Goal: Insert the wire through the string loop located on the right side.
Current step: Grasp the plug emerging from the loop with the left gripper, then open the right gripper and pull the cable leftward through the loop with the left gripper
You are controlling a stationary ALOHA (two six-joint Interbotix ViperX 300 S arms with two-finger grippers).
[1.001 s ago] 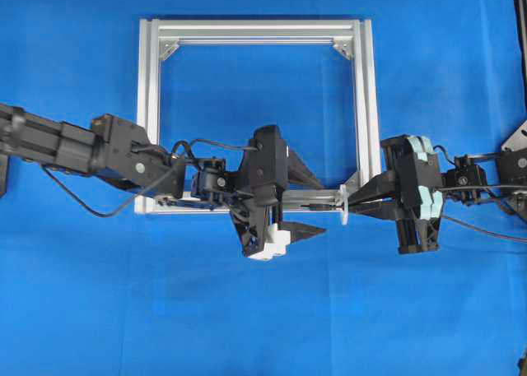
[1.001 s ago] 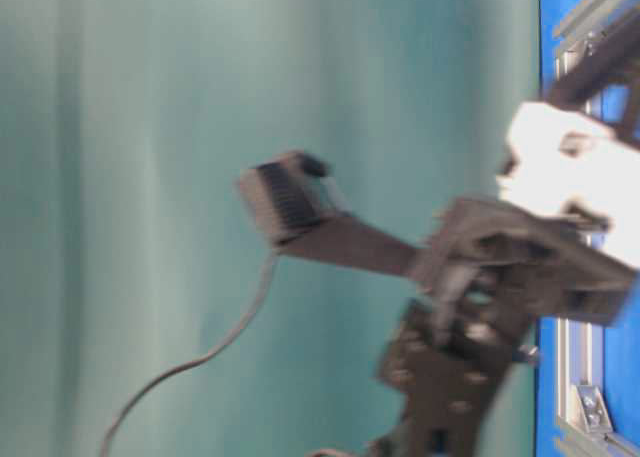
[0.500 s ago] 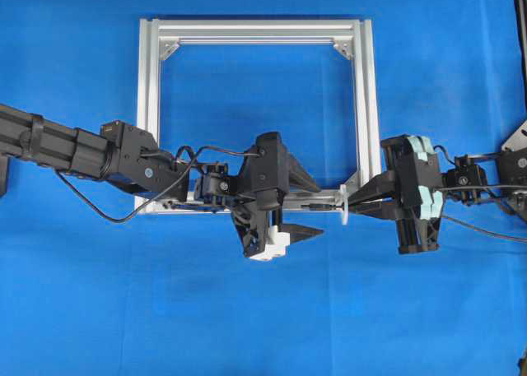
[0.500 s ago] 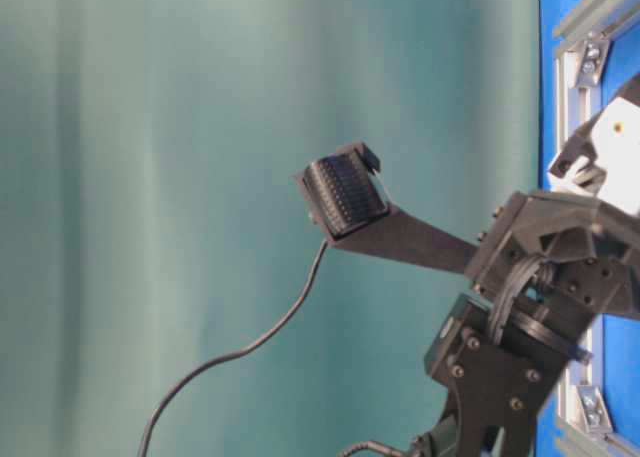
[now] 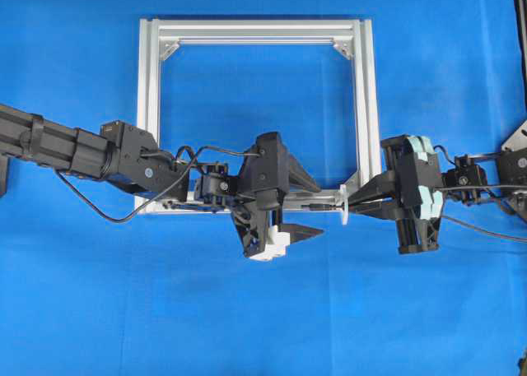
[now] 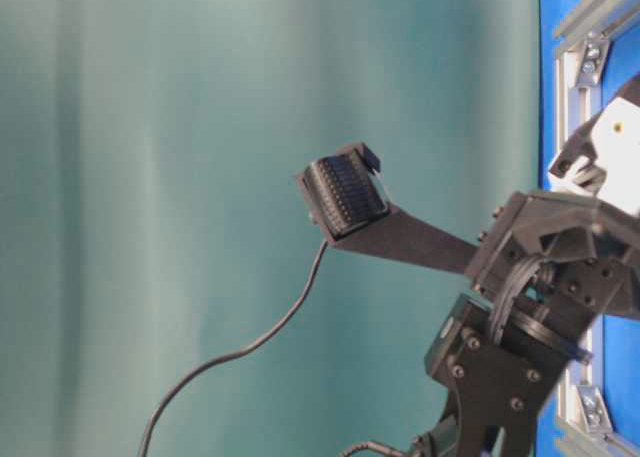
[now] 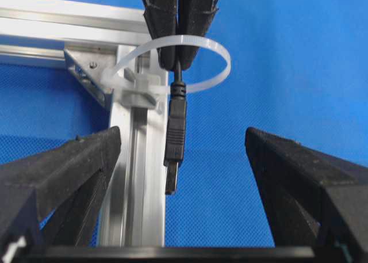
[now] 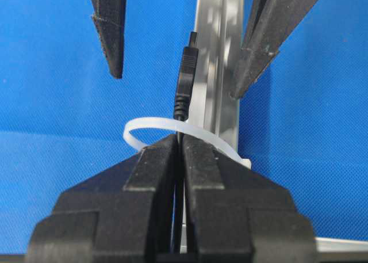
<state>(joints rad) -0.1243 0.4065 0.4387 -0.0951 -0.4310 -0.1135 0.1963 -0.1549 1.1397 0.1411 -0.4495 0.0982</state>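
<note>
The white string loop [image 7: 198, 50] stands off the silver frame's [image 5: 366, 104] lower right corner. My right gripper [image 8: 179, 141] is shut on the wire just behind the loop. The wire's black plug [image 7: 175, 139] pokes through the loop [image 8: 150, 125] toward the left arm, level with the frame's bottom bar. My left gripper [image 7: 184, 159] is open, with its fingers [image 7: 69, 165] wide on either side of the plug and touching nothing. In the overhead view the plug [image 5: 315, 204] lies between the left gripper [image 5: 309, 203] and the right gripper [image 5: 351, 204].
The frame lies flat on the blue cloth [image 5: 263, 310]. A triangular bracket [image 7: 86, 70] sits in the corner beside the loop. The table-level view shows a ridged finger pad [image 6: 340, 192], part of an arm and a thin black cable [image 6: 250, 347].
The left arm shifted slightly early in the second and has held still since. The right gripper and the plug have not moved.
</note>
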